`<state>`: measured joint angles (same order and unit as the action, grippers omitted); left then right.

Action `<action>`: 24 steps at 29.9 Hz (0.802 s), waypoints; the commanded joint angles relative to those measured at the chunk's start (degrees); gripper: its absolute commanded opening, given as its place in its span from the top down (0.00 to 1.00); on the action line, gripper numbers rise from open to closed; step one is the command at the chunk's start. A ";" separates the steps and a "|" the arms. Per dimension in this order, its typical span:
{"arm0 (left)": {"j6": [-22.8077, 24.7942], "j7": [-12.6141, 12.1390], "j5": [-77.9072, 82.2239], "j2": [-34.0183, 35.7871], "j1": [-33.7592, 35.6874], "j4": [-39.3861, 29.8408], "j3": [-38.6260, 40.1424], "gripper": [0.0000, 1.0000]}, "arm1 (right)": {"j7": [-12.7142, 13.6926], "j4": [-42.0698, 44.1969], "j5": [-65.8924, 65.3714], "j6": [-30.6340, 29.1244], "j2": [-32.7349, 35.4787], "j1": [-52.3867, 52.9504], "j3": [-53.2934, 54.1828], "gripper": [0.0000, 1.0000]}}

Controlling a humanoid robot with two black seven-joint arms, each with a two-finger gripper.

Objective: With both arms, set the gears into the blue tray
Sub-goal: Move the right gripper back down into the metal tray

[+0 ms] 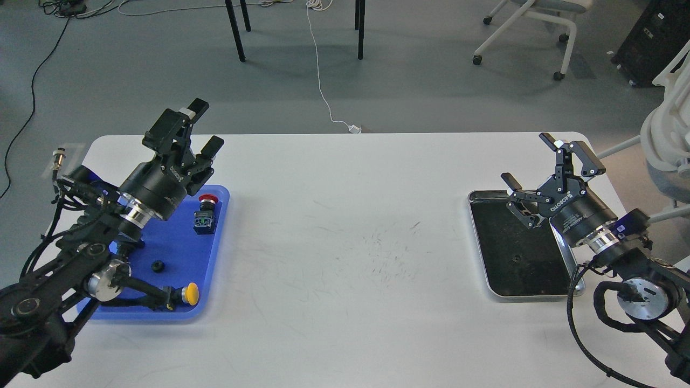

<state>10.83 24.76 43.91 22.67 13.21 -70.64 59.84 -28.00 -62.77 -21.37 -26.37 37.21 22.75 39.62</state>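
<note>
Reaching in from the left edge, the robot's left arm holds its hand above the far end of the blue tray, fingers spread apart w/ nothing between them. On the tray: a red-cap push-button switch near the far right corner, one small black gear on the blue floor about mid-tray, and a yellow-cap switch by the near rim, partly behind the arm's cabling. The white bench is scuffed w/ dark marks at centre. At right sits a silver metal tray w/ black lining; a tiny dark round thing shows on the lining, too small to tell if it is a gear. The right arm comes in from the lower right, its hand poised over that tray's far right corner, fingers wide apart and empty. On the floor beyond the bench: chair legs, a white cable, an office chair.
</note>
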 commanded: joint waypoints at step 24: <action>6.05 -5.16 -4.62 -3.16 -4.60 0.50 6.25 0.00 | 0.00 -1.84 -80.14 0.09 11.76 44.93 -54.20 0.02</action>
<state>16.84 19.83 39.29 19.49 8.63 -70.11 66.11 -28.01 -68.00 -100.08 -26.38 51.67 68.42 -13.94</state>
